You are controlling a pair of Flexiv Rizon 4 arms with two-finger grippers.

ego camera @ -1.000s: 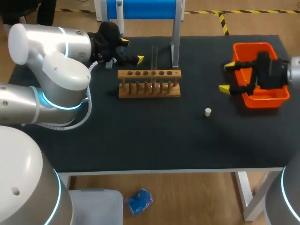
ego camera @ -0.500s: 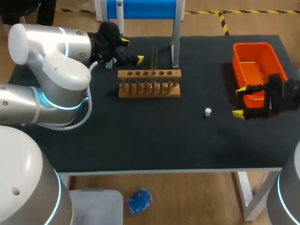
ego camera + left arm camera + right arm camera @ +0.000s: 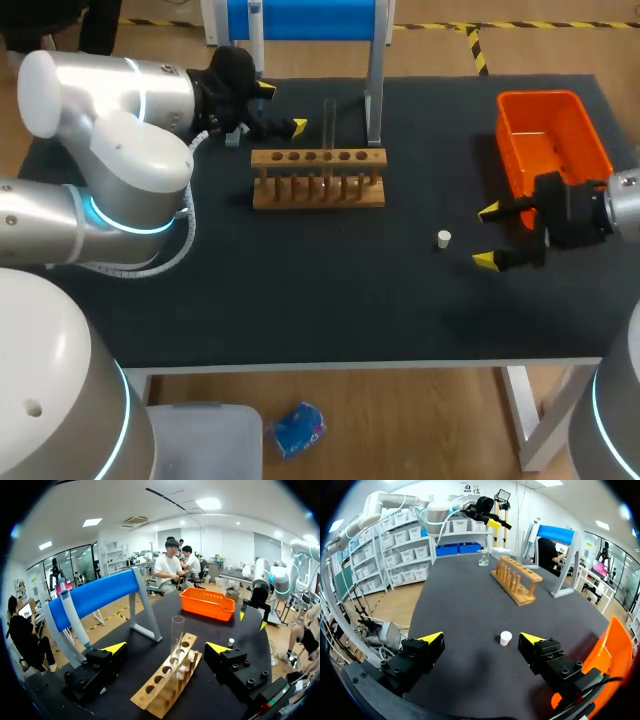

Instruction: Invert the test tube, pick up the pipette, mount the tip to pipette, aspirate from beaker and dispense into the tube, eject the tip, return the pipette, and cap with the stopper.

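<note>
A glass test tube (image 3: 328,128) stands upright in the wooden rack (image 3: 318,180). My left gripper (image 3: 281,107) hangs open just left of the rack's back; in its wrist view the test tube (image 3: 176,636) rises ahead of the open left gripper (image 3: 166,648). A white stopper (image 3: 444,238) lies on the black table. The right gripper (image 3: 486,236) is open just right of it, and in the right wrist view the stopper (image 3: 505,638) lies ahead of and between the yellow tips of the right gripper (image 3: 481,638). The pipette (image 3: 75,619) hangs on the blue stand (image 3: 95,596). A small beaker (image 3: 482,557) sits beyond the rack (image 3: 516,580).
An orange bin (image 3: 553,135) stands at the back right, behind my right gripper. The blue stand's posts (image 3: 374,95) rise behind the rack. Bare black tabletop (image 3: 300,290) stretches along the front.
My right gripper has left the orange bin and come forward and left to the stopper's right side. The left arm has stayed still.
</note>
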